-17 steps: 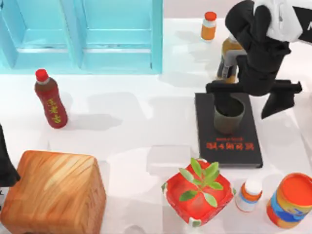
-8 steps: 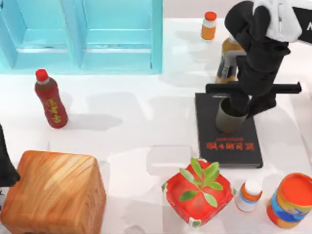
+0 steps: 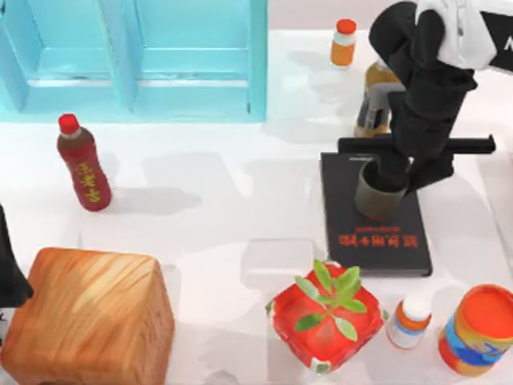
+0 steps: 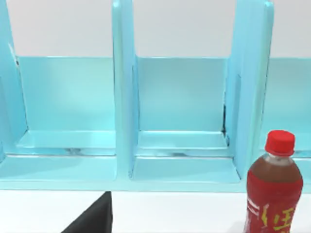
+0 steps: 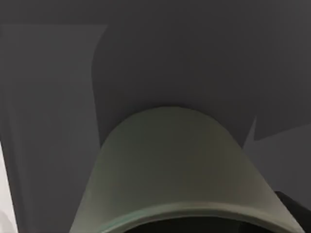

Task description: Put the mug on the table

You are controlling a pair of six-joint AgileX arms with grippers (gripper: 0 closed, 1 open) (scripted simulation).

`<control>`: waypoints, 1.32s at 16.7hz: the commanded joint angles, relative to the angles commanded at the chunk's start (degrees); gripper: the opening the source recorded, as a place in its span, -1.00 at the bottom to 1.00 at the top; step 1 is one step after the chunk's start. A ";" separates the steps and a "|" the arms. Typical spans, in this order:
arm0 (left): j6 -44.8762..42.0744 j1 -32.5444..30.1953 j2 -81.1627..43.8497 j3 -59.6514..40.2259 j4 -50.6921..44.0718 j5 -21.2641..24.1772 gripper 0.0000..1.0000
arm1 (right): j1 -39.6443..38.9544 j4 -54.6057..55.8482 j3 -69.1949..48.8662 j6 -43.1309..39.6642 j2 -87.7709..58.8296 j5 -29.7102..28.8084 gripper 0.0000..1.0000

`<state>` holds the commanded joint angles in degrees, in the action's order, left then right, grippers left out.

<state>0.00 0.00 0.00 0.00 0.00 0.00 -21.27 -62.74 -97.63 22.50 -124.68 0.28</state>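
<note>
You're looking at the white table (image 3: 224,208) carrying the turquoise cabinet (image 3: 136,60) along its far edge toward the left corner, and a wooden block (image 3: 88,317) sitting at the near-left corner. The black book (image 3: 375,216) is lying toward the right edge, with the mug (image 3: 377,195) standing upright on its far half, not on the table itself. Your right gripper (image 3: 393,172) is sitting down over the mug's rim, fingers clamping it. The right wrist view is showing the mug's olive wall (image 5: 175,165) close up against the dark book cover. Your left arm (image 3: 10,265) is parking at the left edge; I can't tell its finger state.
</note>
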 joint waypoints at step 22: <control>0.00 0.00 0.00 0.00 0.00 0.00 1.00 | -14.70 -25.76 -33.07 14.68 -8.32 -1.14 -1.00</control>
<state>0.00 0.00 0.00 0.00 0.00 0.00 -35.97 -88.50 -130.70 37.19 -133.00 -0.86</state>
